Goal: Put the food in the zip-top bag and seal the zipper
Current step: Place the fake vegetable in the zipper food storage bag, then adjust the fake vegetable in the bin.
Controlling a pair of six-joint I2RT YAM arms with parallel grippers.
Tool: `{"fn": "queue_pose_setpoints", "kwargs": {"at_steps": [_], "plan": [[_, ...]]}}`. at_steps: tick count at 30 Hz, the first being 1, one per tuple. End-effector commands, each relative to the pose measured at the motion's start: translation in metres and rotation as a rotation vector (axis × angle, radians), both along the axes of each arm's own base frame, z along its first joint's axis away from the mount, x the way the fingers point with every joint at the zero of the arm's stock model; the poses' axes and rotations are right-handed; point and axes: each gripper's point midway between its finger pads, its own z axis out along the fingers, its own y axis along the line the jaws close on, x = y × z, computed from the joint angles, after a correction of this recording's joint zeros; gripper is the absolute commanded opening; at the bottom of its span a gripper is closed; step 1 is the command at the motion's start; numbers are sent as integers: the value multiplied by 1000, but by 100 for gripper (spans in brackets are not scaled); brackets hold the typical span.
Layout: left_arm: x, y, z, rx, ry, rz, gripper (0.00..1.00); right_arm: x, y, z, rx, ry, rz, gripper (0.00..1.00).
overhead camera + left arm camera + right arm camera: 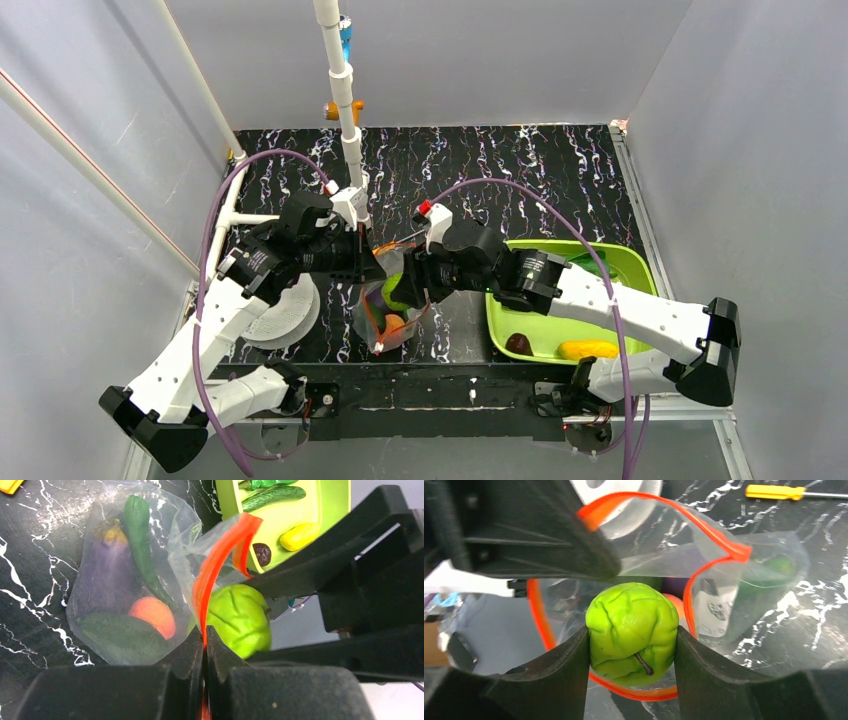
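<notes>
The clear zip-top bag hangs with its mouth open over the dark table. My left gripper is shut on the red-orange zipper at the mouth's rim. Inside the bag lie a purple eggplant, a long cucumber, an orange peach and a dark green piece. My right gripper is shut on the bright green round fruit, held inside the ring of the zipper at the bag's mouth. In the top view both grippers meet over the bag.
A lime-green tray at the right holds a dark plum, a yellow piece and a cucumber. A white ribbed spool lies left of the bag. A yellow screwdriver lies on the table. A white pole stands behind.
</notes>
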Motion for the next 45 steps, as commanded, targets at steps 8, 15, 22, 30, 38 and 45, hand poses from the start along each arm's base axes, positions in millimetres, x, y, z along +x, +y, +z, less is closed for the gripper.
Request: {"fn": "queue_pose_setpoints", "kwargs": {"at_steps": [8,15,22,30,38,45], "plan": [[-4,-13,18,-85,8,-30,0,32,1,22,-58,-84,-142,88],[-3,-6,16,-59,-15,-13,0,25,-5,27,-31,-82,-126,95],[-2,-5,14,-48,-18,-11,0,22,-26,54,33,-135,-145,94],[-2,-2,9,-30,-17,-6,0,51,-110,56,1,-275,-464,96],[1,-4,5,-25,-12,-7,0,65,-209,8,-30,-216,-872,95],[1,-7,6,-35,-2,-18,0,77,-253,-83,-115,211,-1011,93]]}}
